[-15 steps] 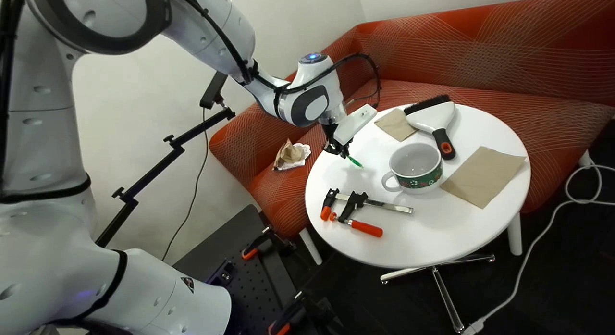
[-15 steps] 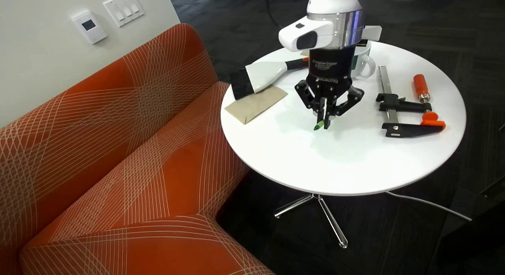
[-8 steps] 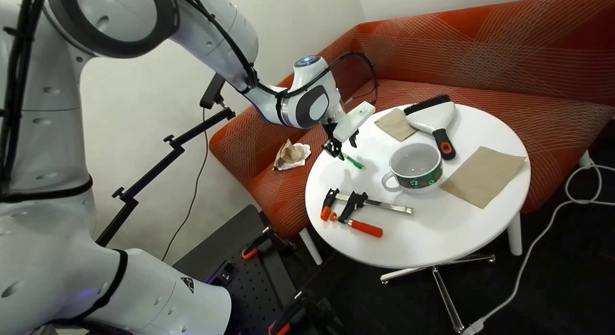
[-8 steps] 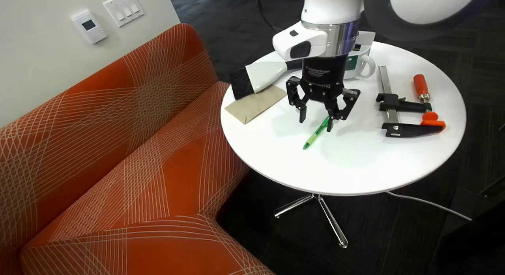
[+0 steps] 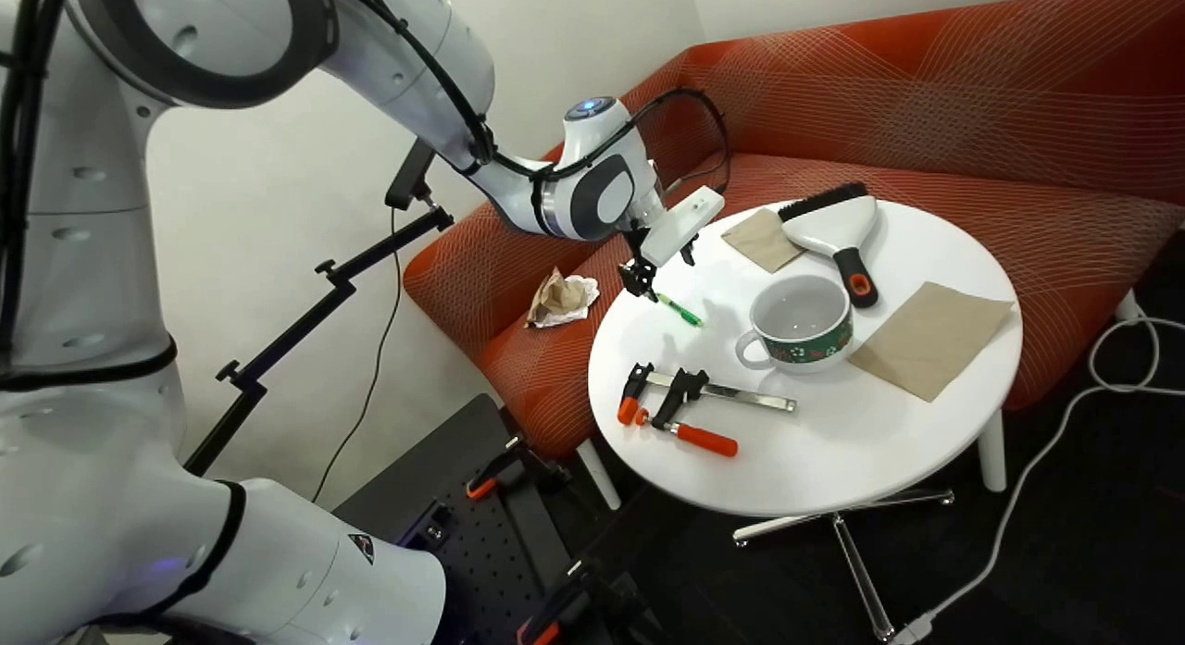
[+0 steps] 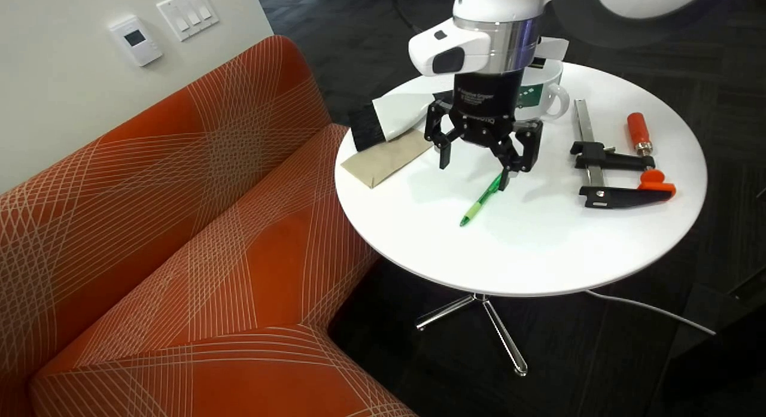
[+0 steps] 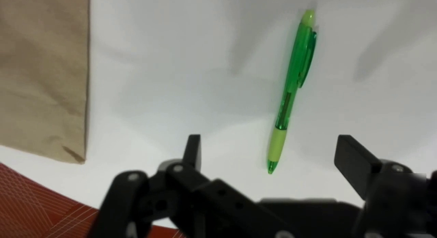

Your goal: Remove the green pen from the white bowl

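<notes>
The green pen (image 7: 293,74) is outside the white bowl (image 5: 802,314). It lies flat on the round white table (image 5: 815,460). In an exterior view it is near the left edge of the table, and its pointy end points to that edge. The hand (image 6: 474,172) hangs above the table near the pen. Its two fingers (image 7: 193,151) are spread wide apart. In the wrist view, the pointy end of the pen shows in the gap between them, lower down on the table.

In an exterior view, the white bowl stands upright, farther in from the left edge than the pen. It has a handle and a green band. A clamp (image 5: 679,400) with a red handle lies close to the front left edge. A small brown paper (image 5: 764,240) lies by the back left edge, and a white brush (image 5: 836,227) with black bristles is just beside it. A big brown paper (image 5: 930,340) is close to the right edge. A red couch (image 5: 926,99) stands behind.
</notes>
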Robot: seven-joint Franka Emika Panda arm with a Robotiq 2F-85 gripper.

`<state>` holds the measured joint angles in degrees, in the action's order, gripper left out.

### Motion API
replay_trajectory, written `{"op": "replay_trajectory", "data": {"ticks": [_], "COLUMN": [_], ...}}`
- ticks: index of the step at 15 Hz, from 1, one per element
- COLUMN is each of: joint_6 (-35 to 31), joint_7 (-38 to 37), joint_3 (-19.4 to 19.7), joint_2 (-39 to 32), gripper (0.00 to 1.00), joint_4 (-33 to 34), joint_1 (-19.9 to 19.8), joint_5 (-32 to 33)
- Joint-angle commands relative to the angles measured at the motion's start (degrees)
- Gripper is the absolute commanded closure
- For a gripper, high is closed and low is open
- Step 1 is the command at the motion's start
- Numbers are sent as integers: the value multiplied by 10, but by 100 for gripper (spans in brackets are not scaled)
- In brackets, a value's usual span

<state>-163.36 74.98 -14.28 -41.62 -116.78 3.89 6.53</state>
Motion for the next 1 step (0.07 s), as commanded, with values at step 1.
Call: {"op": "replay_trajectory", "data": {"ticks": [1], "joint_6": [2], "joint_7": [-13], "joint_3": [-10], "joint_2": [-1], "gripper": [0], "joint_4": [2], "joint_1": [-12], "joint_5": [18]}}
